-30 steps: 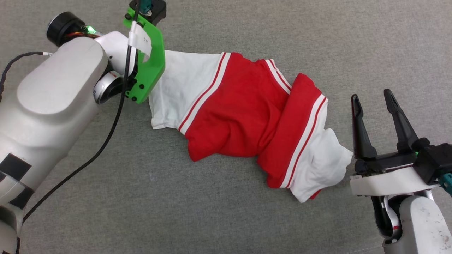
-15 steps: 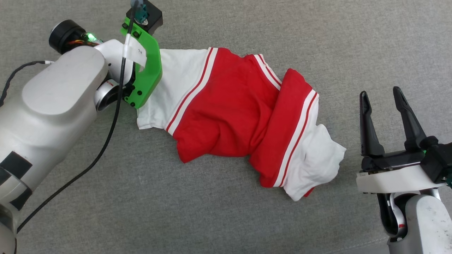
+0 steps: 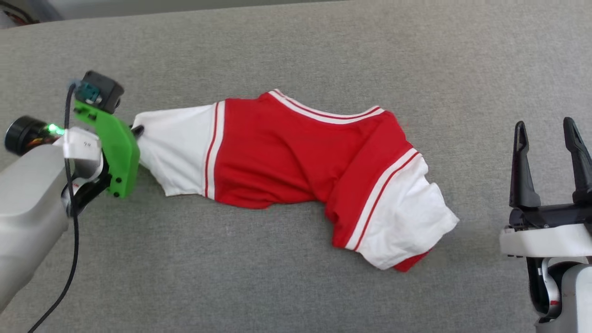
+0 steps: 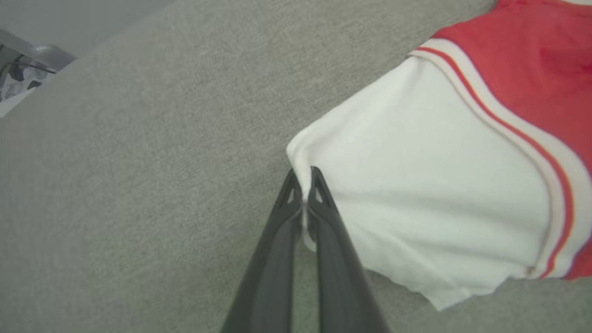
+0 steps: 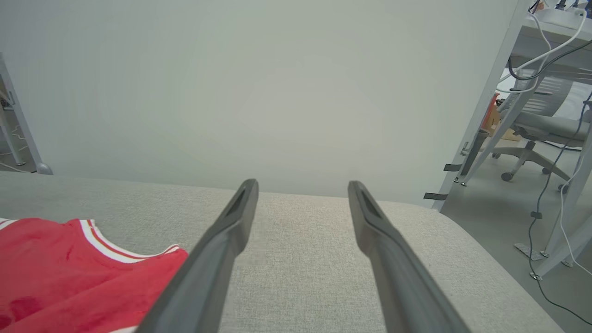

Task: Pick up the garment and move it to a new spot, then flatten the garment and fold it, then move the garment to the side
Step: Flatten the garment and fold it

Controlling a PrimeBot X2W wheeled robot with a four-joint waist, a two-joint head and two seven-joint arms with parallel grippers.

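A grey fabric-covered surface (image 3: 296, 286) stretches out below a pale wall (image 5: 277, 92), with an office chair (image 5: 536, 125) off to one side. A red T-shirt (image 3: 286, 152) lies crosswise in the middle of the surface, rumpled and only partly spread. One white sleeve (image 3: 180, 152) points toward the robot's left, and the other sleeve (image 3: 407, 222) is bunched at the right. The left gripper (image 4: 303, 178) is clamped tight on the outer corner of the left-hand sleeve, with a thin fold of white cloth pinched between its dark fingers. The cloth looks drawn toward the grip. The right gripper (image 3: 545, 124) stands well to the right of the shirt, its fingers spread apart around nothing and touching no cloth.

The shirt looks light, soft and limp. Lifted by one sleeve corner, it would likely sag, stretch and trail across the rough covering rather than hold any shape. So thin a pinch could slip under a hard pull. A second hold on the far sleeve or its striped seam (image 3: 379, 199), where the cloth is doubled, seems the surest way to carry it and spread it flat.
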